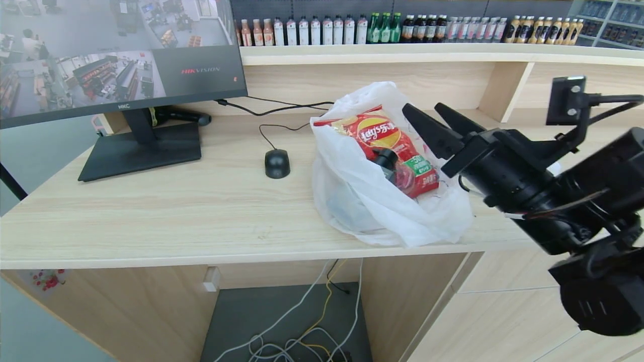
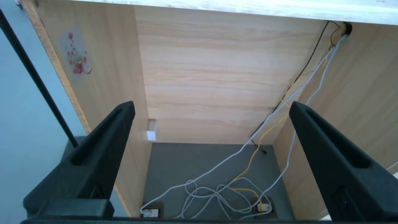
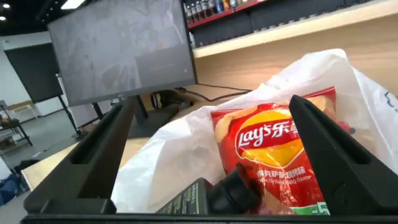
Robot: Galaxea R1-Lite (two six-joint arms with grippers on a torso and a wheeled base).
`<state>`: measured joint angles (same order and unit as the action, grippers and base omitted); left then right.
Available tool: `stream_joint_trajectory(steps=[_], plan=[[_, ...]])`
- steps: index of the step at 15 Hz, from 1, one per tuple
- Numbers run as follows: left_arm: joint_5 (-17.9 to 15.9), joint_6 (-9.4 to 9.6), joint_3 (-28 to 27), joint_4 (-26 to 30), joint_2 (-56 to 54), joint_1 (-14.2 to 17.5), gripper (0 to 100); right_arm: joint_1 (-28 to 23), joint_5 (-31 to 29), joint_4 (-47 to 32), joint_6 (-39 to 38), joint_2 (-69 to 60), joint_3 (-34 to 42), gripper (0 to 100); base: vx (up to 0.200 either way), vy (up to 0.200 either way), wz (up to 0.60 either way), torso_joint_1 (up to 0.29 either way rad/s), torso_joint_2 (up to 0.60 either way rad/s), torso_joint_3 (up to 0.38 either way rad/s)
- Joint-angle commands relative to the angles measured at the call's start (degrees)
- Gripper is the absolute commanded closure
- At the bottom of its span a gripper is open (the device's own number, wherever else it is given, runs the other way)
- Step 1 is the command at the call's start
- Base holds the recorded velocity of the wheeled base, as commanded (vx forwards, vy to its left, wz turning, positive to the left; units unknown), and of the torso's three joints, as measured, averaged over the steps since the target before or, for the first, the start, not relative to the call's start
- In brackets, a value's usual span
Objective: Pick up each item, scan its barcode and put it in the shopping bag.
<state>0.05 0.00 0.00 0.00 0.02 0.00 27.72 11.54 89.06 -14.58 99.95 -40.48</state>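
The left jaws are standing wide apart and empty, facing loose cables (image 2: 230,186) below the worktop (image 1: 176,211). On the worktop, a monitor (image 1: 121,55) is standing at 10 o'clock in the head view, and a mouse (image 1: 277,163) is lying at 9 o'clock from the white shopping bag (image 1: 372,211). The bag is holding a red chips packet (image 1: 390,143) and a dark bottle (image 1: 386,160). At the bag's 2 o'clock, the right jaws are hovering wide apart, gripping nothing.
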Motion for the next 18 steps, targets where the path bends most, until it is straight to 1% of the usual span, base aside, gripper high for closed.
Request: stream_joint_trajectory(steps=[1,3,4,7,8,9,11,12,13,14,15,16,17,18], plan=[[0.04,0.0,0.0,0.0,-0.02,0.0,0,0.05,0.14,0.06,2.63,-11.62,12.27,0,0.0,0.0,0.0,0.0,0.0,0.0],[0.04,0.0,0.0,0.0,-0.02,0.0,0,-0.04,0.23,0.32,2.98,-21.38,24.75,0,0.0,0.0,0.0,0.0,0.0,0.0],[0.04,0.0,0.0,0.0,-0.02,0.0,0,-0.04,0.32,0.32,3.24,-25.33,29.32,0,0.0,0.0,0.0,0.0,0.0,0.0],[0.04,0.0,0.0,0.0,-0.02,0.0,0,-0.04,2.25,-0.12,6.41,-36.32,40.13,0,0.0,0.0,0.0,0.0,0.0,0.0],[0.04,0.0,0.0,0.0,-0.02,0.0,0,-0.3,1.81,-4.34,7.9,-41.24,40.48,0,0.0,0.0,0.0,0.0,0.0,0.0],[0.04,0.0,0.0,0.0,-0.02,0.0,0,-1.0,1.81,-10.75,8.87,-47.66,40.48,0,0.0,0.0,0.0,0.0,0.0,0.0],[0.04,0.0,0.0,0.0,-0.02,-0.09,0,-1.88,1.9,-29.39,11.24,-61.19,40.48,0,0.0,0.0,0.0,0.0,0.0,0.0],[0.04,0.0,0.0,0.0,-0.02,0.0,0,-1.35,2.25,-48.63,13.17,-74.2,39.87,0,0.0,0.0,0.0,0.0,0.0,0.0],[0.04,-0.09,0.0,0.0,-0.02,0.0,0,-1.09,2.25,-57.95,13.61,-79.91,39.43,0,0.0,0.0,0.0,0.0,0.0,0.0],[0.04,-0.09,0.0,0.0,-0.02,0.0,0,-1.09,2.25,-64.46,14.32,-84.83,39.96,0,0.0,0.0,0.0,0.0,0.0,0.0],[0.04,0.0,0.0,0.0,-0.02,-0.09,0,-1.18,2.25,-77.38,16.25,-94.94,40.31,0,0.0,0.0,0.0,0.0,0.0,0.0],[0.04,0.0,0.0,0.0,-0.02,0.0,0,-1.27,2.25,-78.96,16.51,-96.0,40.4,0,0.0,0.0,0.0,0.0,0.0,0.0],[0.04,0.0,0.0,0.0,-0.02,0.0,0,-1.79,1.64,-86.96,16.95,-99.95,40.22,0,0.0,0.0,0.0,0.0,0.0,0.0],[0.04,0.0,0.0,0.0,-0.02,0.0,0,-3.2,0.67,-86.87,16.87,-99.95,40.13,0,0.0,0.0,0.0,0.0,0.0,0.0]])
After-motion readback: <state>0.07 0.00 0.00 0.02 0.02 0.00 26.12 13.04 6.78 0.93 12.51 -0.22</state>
